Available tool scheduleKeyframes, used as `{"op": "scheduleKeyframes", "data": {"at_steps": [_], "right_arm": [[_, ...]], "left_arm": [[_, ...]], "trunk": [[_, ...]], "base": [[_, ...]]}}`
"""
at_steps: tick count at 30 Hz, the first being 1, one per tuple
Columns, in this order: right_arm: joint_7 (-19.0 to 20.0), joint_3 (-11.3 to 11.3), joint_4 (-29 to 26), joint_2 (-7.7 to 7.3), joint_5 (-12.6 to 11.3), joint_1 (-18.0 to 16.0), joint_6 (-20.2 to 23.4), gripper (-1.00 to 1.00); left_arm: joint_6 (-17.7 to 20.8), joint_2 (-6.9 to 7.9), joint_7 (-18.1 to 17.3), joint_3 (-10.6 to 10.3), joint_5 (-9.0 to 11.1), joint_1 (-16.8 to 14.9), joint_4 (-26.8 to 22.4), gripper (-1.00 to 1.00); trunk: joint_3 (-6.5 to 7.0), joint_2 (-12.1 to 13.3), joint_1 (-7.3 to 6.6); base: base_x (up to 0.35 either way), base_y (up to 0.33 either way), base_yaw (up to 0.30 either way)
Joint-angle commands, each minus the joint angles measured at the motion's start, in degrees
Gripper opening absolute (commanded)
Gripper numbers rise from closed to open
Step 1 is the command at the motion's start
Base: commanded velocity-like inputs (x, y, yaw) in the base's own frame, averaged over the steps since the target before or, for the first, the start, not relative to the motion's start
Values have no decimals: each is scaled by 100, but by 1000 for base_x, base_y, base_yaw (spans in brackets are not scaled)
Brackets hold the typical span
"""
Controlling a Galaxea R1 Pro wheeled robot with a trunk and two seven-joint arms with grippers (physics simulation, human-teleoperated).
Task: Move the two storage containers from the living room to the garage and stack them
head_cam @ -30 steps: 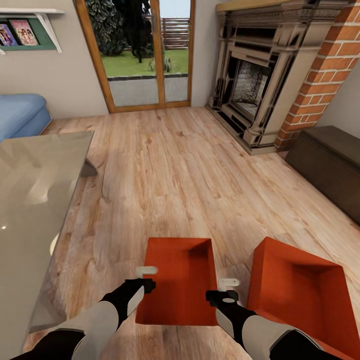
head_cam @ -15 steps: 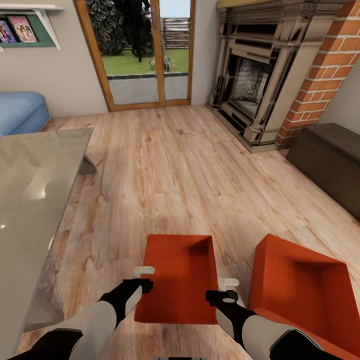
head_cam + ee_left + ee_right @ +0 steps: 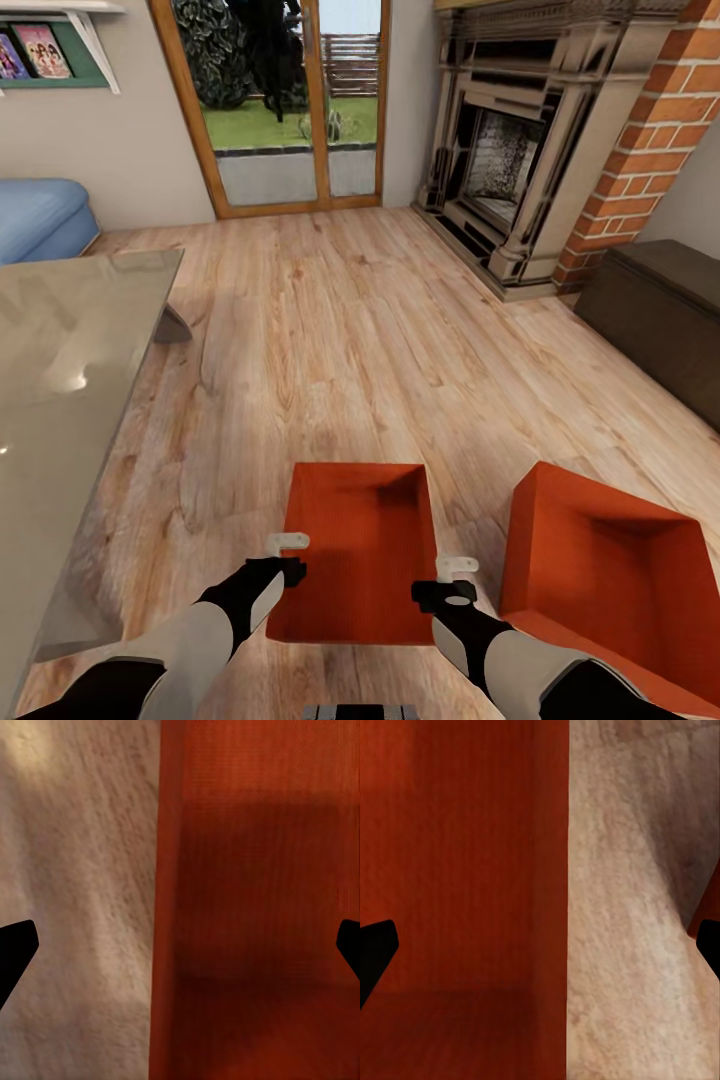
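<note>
No readable text, labels, brands or numbers appear anywhere. The colourful covers on the wall shelf (image 3: 40, 52) at upper left of the head view are too small and blurred to read.

The head camera looks forward and steeply down from above both arms, across the light wood-plank floor (image 3: 350, 330) toward the far wood-framed glass doors (image 3: 290, 110). Each wrist camera hangs close over one long wall of the nearer orange-red rectangular plastic bin (image 3: 355, 550) (image 3: 255, 907) (image 3: 465, 885), facing down; all three share that bin and floor.
</note>
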Motion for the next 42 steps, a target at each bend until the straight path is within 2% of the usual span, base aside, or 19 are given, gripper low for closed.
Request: {"op": "scheduleKeyframes", "data": {"at_steps": [1, 3, 7, 40, 42], "right_arm": [[-14, 49, 4, 2, -60, -3, -21, 100], [-14, 48, 4, 2, -60, -3, -21, 100], [-14, 48, 4, 2, -60, -3, -21, 100], [-14, 58, 4, -60, -42, -3, -21, 100], [-14, 58, 4, -60, -42, -3, -21, 100]], "left_arm": [[33, -1, 23, -9, 22, 0, -11, 100], [33, -1, 23, -10, 22, 0, -15, 100], [33, -1, 30, -12, 16, 0, -19, 100], [33, 16, 23, -8, 31, 0, -19, 100], [33, 16, 25, -8, 31, 0, -19, 100]], "trunk": [[-22, -43, 22], [-58, -123, 66], [-58, -123, 66], [-650, -1447, 790], [-650, -1447, 790]], "base": [[0, 0, 0], [0, 0, 0], [0, 0, 0], [0, 0, 0], [0, 0, 0]]}}
